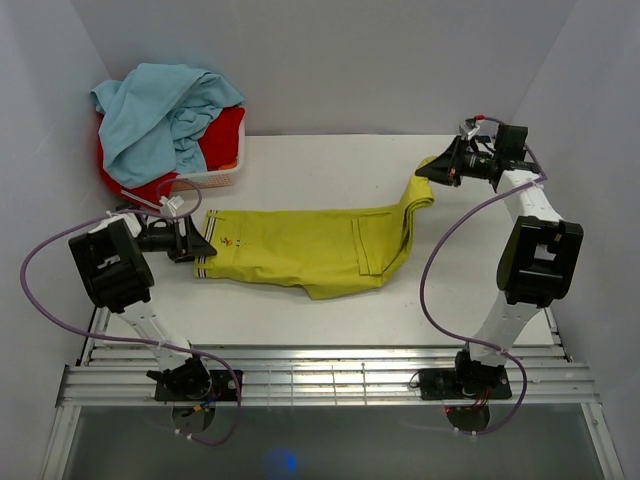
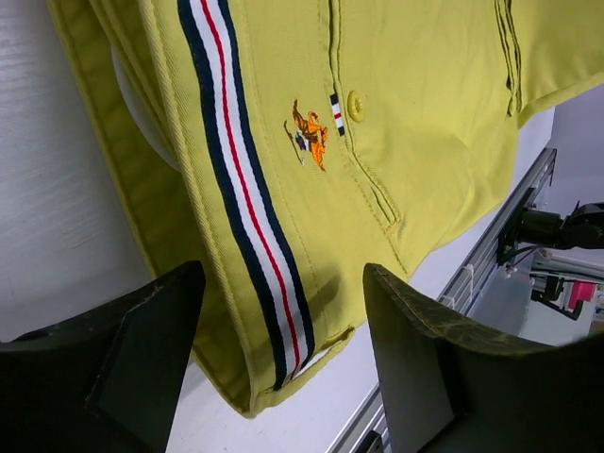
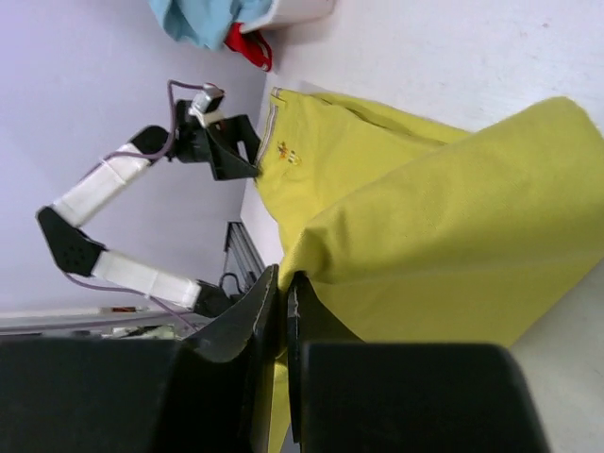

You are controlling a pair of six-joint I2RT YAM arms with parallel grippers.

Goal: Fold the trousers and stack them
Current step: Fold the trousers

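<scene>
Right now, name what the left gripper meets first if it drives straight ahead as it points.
The trousers: the left gripper, fingers open, points straight at their striped waistband, which looks close ahead, though depth is unclear.

Trousers [image 1: 300, 245]: chartreuse, spread flat at centre of table [image 1: 330, 170]. Waistband toward 9 o'clock, navy-white-red stripe along it. Leg ends toward 2 o'clock, lifted, cloth doubled over.

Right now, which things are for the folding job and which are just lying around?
For the job: the trousers; the left gripper, open at the waistband; the right gripper, shut on a trouser leg.
Just lying about: the light blue garment; the red garment; the white basket under them.
</scene>
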